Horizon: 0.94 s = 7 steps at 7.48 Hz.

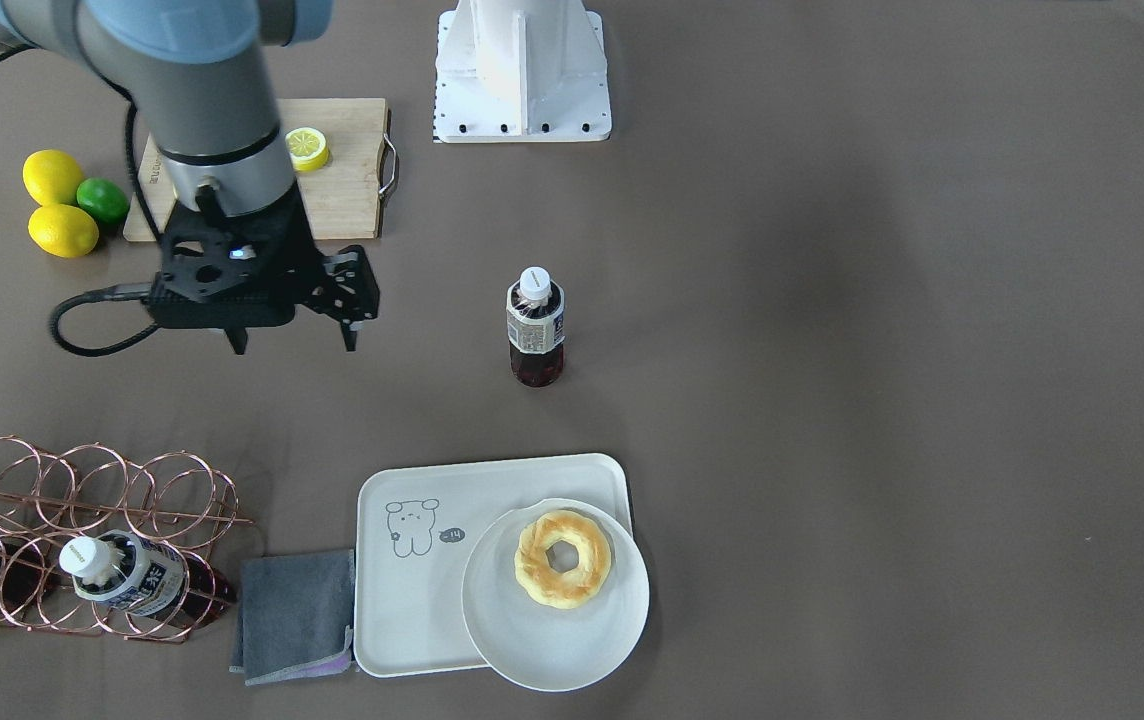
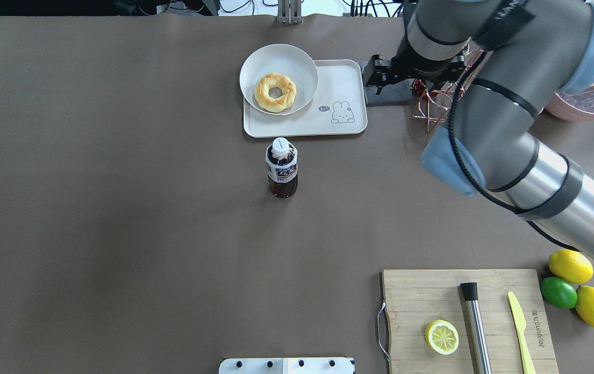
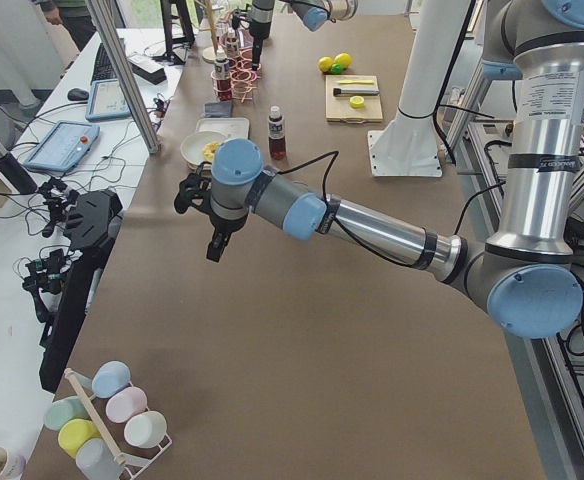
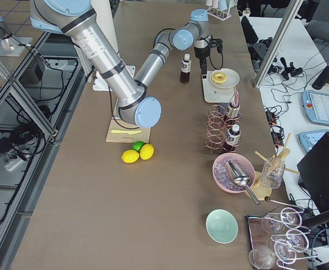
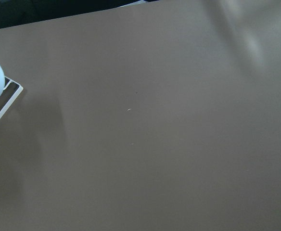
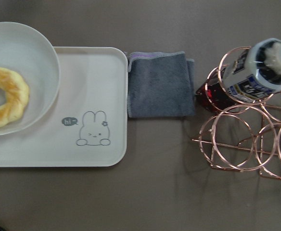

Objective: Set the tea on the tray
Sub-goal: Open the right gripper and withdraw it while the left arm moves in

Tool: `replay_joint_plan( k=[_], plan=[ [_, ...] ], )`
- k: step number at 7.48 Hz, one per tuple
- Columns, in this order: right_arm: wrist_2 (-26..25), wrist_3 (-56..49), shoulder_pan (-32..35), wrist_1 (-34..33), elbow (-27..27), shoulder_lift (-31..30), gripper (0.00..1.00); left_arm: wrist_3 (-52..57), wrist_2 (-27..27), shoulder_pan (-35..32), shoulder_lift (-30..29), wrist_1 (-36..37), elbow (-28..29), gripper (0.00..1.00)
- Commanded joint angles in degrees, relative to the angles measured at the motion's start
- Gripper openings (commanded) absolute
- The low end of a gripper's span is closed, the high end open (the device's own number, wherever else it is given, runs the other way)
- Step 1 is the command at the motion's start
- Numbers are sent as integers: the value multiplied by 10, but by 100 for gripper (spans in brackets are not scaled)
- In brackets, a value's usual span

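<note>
The tea (image 1: 536, 330) is a small bottle of dark red-brown liquid with a white cap. It stands upright on the brown table, apart from the tray, and shows in the overhead view (image 2: 282, 169). The off-white tray (image 1: 412, 600) with a small line-drawn animal lies near the operators' edge and shows in the right wrist view (image 6: 97, 86). My right gripper (image 1: 294, 342) hangs above the table to the side of the tea, open and empty. My left gripper (image 3: 212, 225) shows only in the exterior left view, far from the tea. I cannot tell if it is open.
A round white plate (image 1: 532, 660) with a donut (image 1: 563, 558) overlaps the tray. A grey cloth (image 1: 294, 615) lies beside the tray. A copper wire rack (image 1: 82, 500) holds two more bottles (image 1: 122, 575). A wooden cutting board (image 1: 352, 190), lemons and a lime (image 1: 101, 198) sit near the robot.
</note>
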Motion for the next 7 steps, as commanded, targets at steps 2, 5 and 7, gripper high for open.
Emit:
replay_joint_plan(
  k=[2,5,7],
  plan=[
    [102,-174,118,134,28,-202,100,-269,96,175,-119,1,-54,99],
    [170,-312,203,136,23,-279,100,-442,164,289,-228,5,-52,99],
    [192,-311,207,138,22,-293,100,-492,240,357,-263,6,-49,99]
  ],
)
